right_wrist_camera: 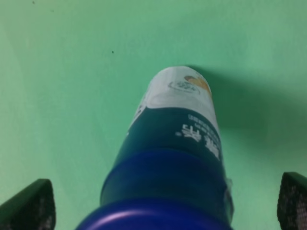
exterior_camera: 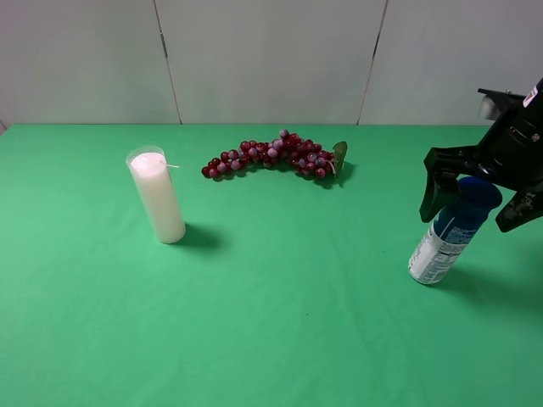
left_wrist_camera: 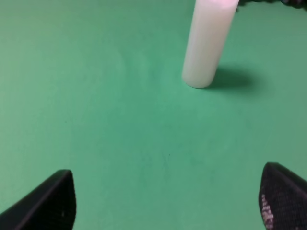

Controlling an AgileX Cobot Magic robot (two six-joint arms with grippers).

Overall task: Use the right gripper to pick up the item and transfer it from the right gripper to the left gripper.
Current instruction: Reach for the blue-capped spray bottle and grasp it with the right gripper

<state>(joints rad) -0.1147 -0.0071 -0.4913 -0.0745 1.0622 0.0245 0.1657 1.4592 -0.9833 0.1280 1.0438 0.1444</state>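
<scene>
Closest to your right wrist camera is the spray can, its dark blue cap upward. It stands at the right side of the green table, well apart from the candle and the grapes. Your right gripper hangs over it with fingers spread wide, one on each side of the cap, gripping nothing. Expect the can to be stiff, smooth and a bit slippery, so take it on the printed body under the cap, because a cap can come loose. Your left gripper is spread wide too and holds nothing.
</scene>
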